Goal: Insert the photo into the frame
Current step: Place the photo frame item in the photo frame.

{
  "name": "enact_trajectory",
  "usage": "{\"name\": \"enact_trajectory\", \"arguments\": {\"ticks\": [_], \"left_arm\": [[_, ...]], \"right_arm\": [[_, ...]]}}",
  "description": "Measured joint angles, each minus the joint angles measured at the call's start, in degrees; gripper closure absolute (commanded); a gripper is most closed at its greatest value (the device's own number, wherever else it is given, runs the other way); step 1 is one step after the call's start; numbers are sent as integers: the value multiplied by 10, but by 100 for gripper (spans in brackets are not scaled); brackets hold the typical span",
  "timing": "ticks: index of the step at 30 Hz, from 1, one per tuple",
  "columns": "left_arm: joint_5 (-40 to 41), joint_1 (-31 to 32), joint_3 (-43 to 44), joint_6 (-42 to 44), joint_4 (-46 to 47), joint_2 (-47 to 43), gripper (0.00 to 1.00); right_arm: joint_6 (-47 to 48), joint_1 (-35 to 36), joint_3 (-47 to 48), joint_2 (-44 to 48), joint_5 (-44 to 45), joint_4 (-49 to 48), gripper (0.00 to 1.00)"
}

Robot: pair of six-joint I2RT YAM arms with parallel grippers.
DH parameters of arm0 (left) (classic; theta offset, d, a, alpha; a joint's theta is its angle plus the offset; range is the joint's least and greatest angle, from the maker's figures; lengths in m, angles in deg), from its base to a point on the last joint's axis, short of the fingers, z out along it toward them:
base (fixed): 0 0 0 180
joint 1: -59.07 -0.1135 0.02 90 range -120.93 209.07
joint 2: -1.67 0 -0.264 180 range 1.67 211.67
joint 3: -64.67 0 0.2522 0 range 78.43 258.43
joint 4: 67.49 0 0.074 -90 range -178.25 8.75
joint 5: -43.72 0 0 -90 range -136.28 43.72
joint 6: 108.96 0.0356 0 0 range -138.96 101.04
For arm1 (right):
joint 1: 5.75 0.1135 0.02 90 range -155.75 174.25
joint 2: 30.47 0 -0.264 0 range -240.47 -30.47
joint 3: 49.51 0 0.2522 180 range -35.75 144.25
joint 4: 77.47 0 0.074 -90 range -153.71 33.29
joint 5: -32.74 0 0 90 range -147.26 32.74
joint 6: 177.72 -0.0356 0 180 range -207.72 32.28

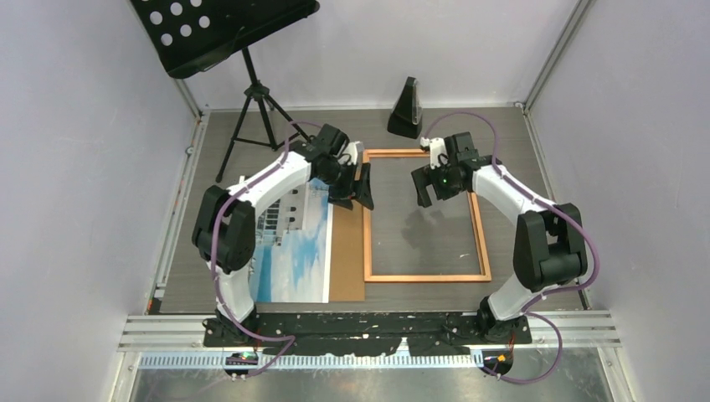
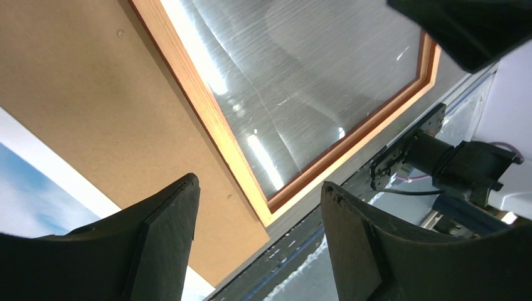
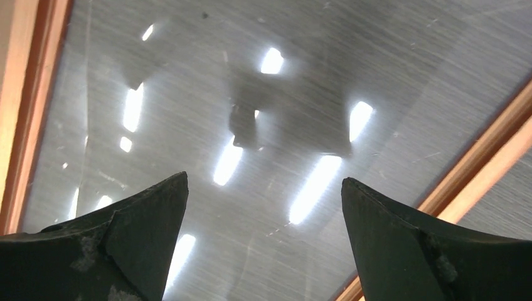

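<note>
Photo (image 1: 293, 251) lies left of the frame (image 1: 427, 277), long sides parallel to it, nearer the partly open, empty left gripper (image 1: 356, 199) than the wide-open right gripper (image 1: 424, 198).

One photo (image 1: 293, 243), one frame (image 1: 427, 277), one board (image 1: 347, 251), two arms (image 1: 268, 180) (image 1: 506, 188)

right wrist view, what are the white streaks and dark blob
Right wrist view: streaks look like lights mirrored in the glossy pane inside the copper-orange wooden frame, the dark blob likely a reflection of the right gripper. Left wrist view: similar streaks. Top external view: no glare.
</note>
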Motion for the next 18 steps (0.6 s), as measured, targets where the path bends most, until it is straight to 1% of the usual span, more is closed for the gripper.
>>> {"name": "enact_trajectory", "arguments": {"ticks": [3,6,12,18], "left_arm": [[-8,-13,0,34,3,-25,29],[-15,-28,0,67,7,-48,28],[-24,-64,0,124,7,-83,26],[-35,-116,-4,155,3,-112,24]], "right_arm": [[2,4,-18,13,-20,-3,4],[5,19,-40,19,-29,-6,4],[23,87,-67,19,-29,-6,4],[30,148,-78,17,-16,-5,3]]}}
